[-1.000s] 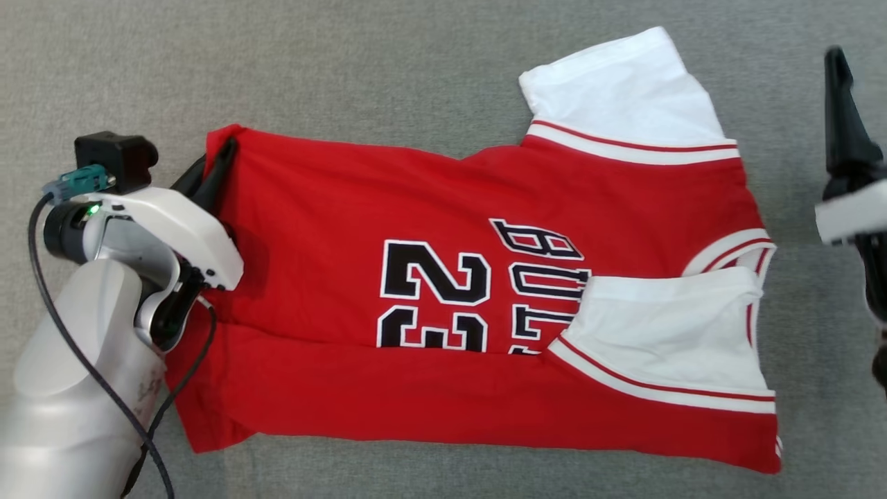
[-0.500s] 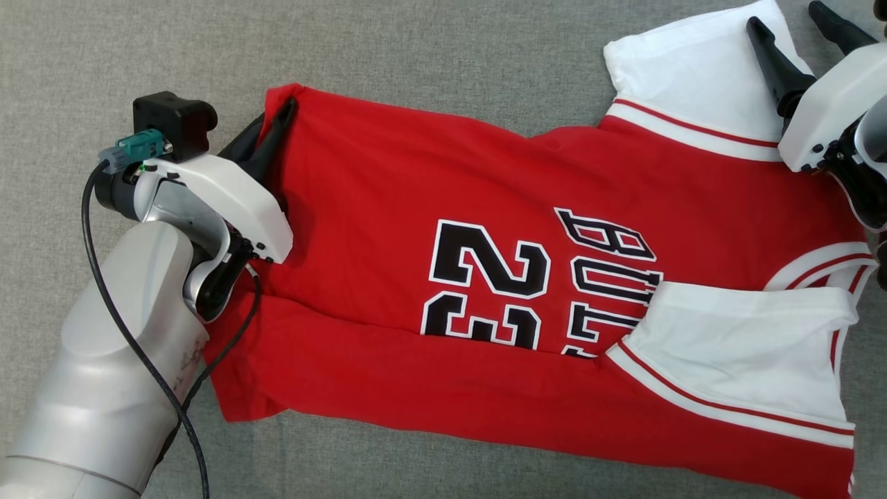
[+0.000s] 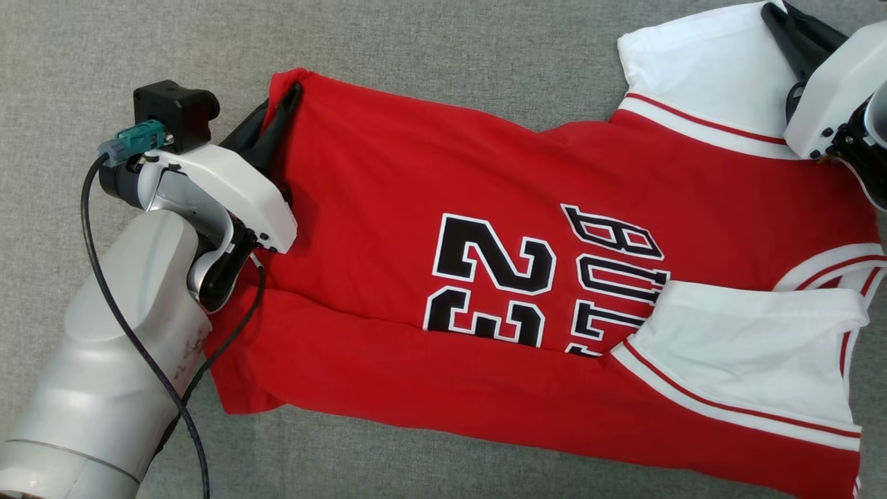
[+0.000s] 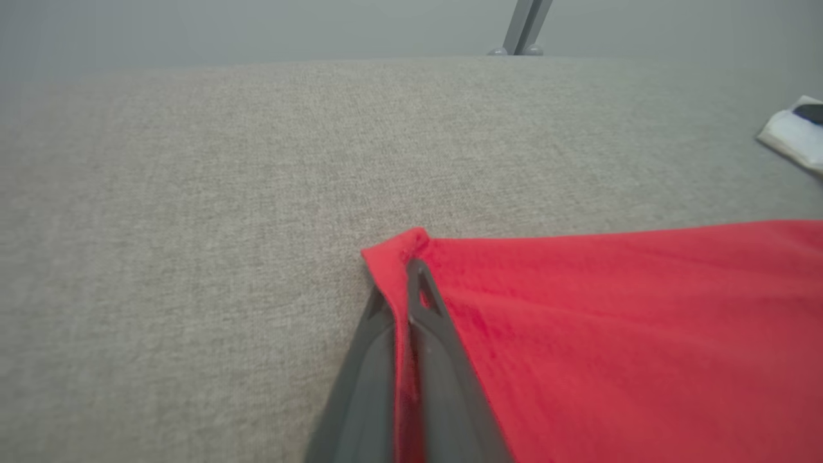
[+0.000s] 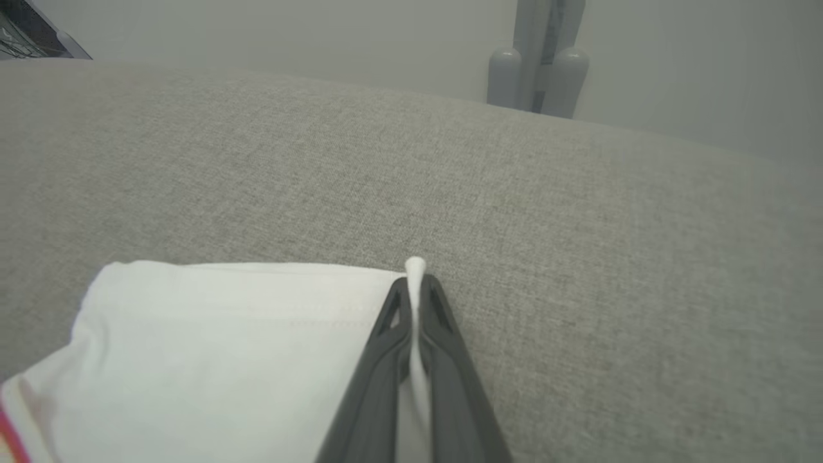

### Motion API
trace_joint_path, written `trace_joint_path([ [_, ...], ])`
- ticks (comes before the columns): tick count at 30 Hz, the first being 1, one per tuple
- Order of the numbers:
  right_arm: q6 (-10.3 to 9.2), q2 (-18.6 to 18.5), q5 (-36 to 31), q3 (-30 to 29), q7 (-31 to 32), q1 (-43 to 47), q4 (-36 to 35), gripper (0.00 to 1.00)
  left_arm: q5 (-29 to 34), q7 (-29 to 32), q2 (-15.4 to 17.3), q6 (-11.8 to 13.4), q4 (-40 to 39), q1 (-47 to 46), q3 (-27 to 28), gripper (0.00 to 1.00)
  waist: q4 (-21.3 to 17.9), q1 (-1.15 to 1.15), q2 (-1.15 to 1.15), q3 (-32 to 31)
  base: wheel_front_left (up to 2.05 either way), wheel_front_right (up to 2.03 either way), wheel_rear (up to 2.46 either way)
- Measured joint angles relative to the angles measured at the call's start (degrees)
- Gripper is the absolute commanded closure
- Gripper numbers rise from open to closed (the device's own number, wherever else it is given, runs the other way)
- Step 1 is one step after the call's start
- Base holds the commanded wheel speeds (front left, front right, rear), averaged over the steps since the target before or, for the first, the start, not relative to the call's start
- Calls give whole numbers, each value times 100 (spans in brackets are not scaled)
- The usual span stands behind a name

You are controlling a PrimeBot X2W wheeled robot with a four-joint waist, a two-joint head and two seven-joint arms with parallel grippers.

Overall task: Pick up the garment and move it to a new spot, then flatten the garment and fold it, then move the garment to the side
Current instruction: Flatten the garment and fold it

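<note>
Both far corners of the jersey are pinched: the left gripper is clenched on the red hem corner, the right gripper on the tip of the white sleeve. The jersey lies spread across the grey fabric worktop, its near long side folded up partly over the black number 23.
</note>
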Motion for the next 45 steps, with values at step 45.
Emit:
trace_joint_path([
  [45,-4,851,425,-1629,-1077,5708,-5057,100,-649,198,1994,1407,-3594,3145,737,100,-997,0,0,-987,0,0,0],
])
